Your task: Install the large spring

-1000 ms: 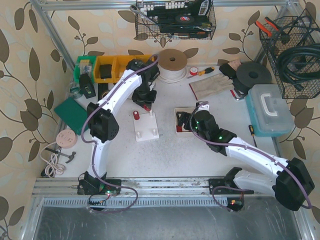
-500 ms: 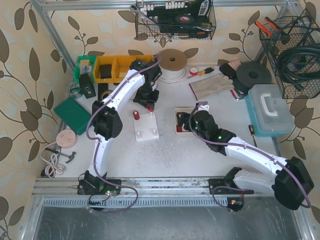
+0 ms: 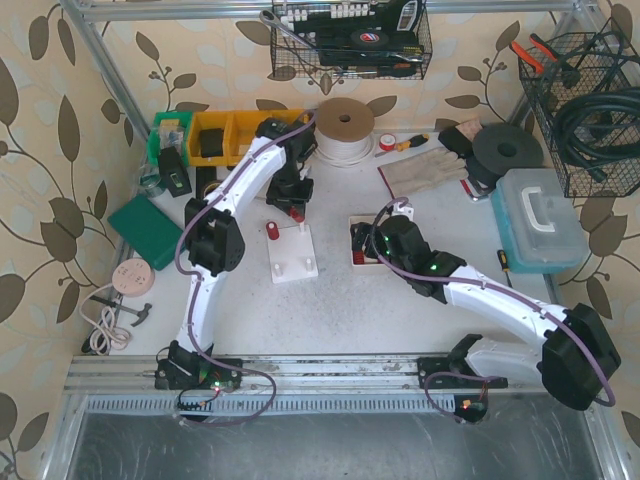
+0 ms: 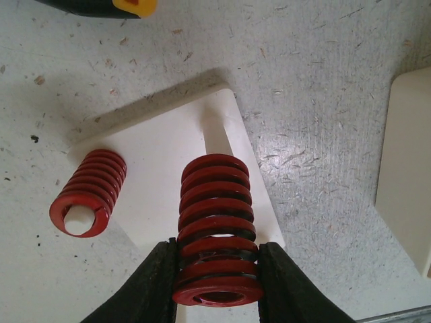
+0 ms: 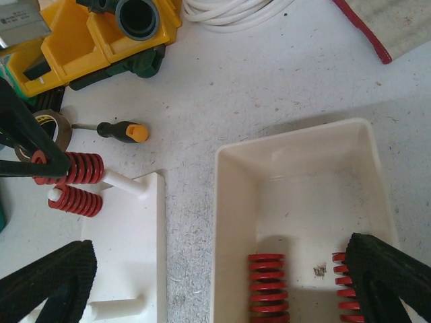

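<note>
Large spring (image 4: 215, 195), pinched by the left hand (image 4: 217, 256), has barely shifted in a second. It hangs in line over the bare, unobstructed peg (image 4: 214, 124), not seated. Just left, a second spring (image 4: 87, 192) fills its peg. Farther right, the right hand (image 5: 219, 276), wide open and empty, is still over the tray (image 5: 310, 202).

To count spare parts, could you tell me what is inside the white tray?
The white tray holds one red spring in plain view and a second spring partly covered by the right gripper, which may hide more.
</note>
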`<state>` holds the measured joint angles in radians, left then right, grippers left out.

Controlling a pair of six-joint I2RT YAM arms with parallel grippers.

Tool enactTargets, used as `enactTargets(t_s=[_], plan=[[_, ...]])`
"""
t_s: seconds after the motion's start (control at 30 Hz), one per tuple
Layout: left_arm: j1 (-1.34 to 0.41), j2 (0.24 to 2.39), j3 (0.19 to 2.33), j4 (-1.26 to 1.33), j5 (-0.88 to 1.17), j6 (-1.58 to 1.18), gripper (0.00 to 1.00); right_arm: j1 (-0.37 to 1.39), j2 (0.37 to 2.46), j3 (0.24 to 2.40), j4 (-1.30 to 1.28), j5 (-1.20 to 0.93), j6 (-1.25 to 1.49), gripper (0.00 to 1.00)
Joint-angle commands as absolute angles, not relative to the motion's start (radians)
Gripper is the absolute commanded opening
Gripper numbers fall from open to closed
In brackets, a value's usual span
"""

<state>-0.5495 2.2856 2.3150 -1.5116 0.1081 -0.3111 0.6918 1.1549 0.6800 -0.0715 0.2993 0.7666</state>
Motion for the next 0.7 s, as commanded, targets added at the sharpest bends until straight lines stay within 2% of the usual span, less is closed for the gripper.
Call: enactTargets(t_s=[0.0, 0.67], plan=[[-0.547, 2.293, 2.362, -1.537, 0.148, -0.29, 0.0, 0.696, 1.131, 0.682, -0.077, 0.322, 0.778, 1.0], [-0.523, 2.353, 2.364, -1.535, 0.176, -0.291, 0.0, 0.696, 1.134, 0.675, -0.049, 0.315, 0.77, 1.0]])
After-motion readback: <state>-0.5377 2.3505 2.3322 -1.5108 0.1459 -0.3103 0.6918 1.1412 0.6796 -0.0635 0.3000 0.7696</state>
